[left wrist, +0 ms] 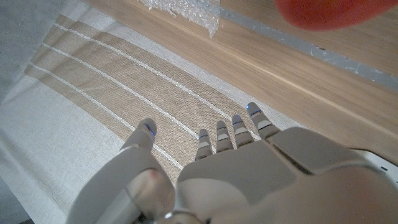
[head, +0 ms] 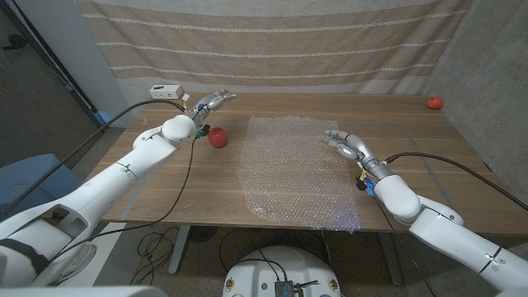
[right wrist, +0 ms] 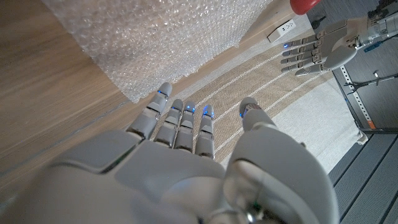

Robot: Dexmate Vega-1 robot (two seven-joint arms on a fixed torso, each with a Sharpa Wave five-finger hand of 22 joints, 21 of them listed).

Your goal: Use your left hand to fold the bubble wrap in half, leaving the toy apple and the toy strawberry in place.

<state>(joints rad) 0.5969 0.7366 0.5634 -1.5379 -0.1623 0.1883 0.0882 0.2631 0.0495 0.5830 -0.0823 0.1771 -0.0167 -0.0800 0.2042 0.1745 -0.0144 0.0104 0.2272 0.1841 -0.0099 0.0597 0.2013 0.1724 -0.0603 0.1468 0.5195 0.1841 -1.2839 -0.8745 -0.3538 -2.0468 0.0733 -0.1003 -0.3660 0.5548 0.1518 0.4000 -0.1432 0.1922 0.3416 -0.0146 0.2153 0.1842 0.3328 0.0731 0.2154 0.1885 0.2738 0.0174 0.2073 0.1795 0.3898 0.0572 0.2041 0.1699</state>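
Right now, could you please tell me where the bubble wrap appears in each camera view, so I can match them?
Head view: the bubble wrap lies spread out at mid-table.
Left wrist view: one corner of it shows on the wood, beside the blurred red toy apple.
Right wrist view: it is a wide sheet just beyond the right robot hand.
Shared landmark: the toy apple, red in all three.

Clear bubble wrap (head: 297, 169) on matt wooden table (head: 206, 186)
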